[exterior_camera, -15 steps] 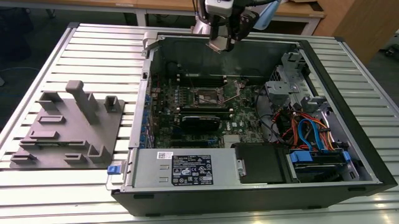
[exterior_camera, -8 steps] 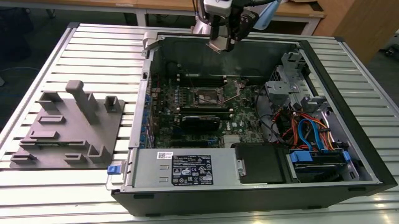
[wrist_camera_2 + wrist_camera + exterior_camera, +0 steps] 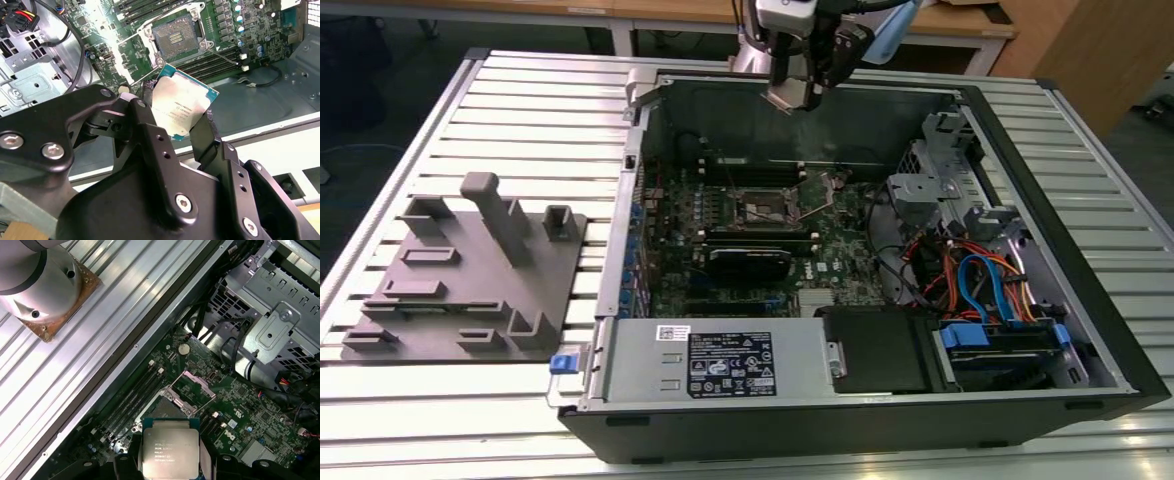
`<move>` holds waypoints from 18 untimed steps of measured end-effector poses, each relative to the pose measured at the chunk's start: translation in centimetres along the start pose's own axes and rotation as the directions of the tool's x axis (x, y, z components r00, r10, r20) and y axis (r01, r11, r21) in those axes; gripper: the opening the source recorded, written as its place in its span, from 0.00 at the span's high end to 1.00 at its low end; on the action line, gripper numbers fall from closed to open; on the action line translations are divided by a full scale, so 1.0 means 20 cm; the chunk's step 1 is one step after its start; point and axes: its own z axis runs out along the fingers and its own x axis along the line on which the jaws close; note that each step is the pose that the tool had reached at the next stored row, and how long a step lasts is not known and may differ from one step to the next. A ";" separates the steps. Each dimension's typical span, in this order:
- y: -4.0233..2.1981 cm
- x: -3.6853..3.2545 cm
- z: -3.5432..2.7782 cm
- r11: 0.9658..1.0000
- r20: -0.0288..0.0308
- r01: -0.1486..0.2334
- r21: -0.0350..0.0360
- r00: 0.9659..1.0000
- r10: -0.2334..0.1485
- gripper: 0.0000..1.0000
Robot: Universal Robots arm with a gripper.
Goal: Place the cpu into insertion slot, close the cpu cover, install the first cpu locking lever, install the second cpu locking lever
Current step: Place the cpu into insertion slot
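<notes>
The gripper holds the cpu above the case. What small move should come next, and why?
Probably bring the gripper down and over the insertion slot: the cpu is gripped high above the board, the slot lies bare, and the cpu cover stands open.

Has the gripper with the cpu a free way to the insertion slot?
Probably yes: the insertion slot lies bare, the cpu cover looks raised, nothing stands between slot and gripper holding the cpu.

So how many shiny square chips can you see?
1. The cpu is clamped in the gripper, up in the air, not yet in the insertion slot. Others may be hidden.
</notes>
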 end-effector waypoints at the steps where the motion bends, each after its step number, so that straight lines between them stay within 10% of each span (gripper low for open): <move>1: 0.000 0.000 0.000 1.000 0.000 0.000 0.000 1.000 0.000 0.46; 10: 0.000 0.000 0.001 0.999 0.004 -0.041 -0.001 0.999 0.041 0.46; 18: -0.001 0.000 0.002 0.989 0.012 -0.145 -0.003 0.989 0.145 0.46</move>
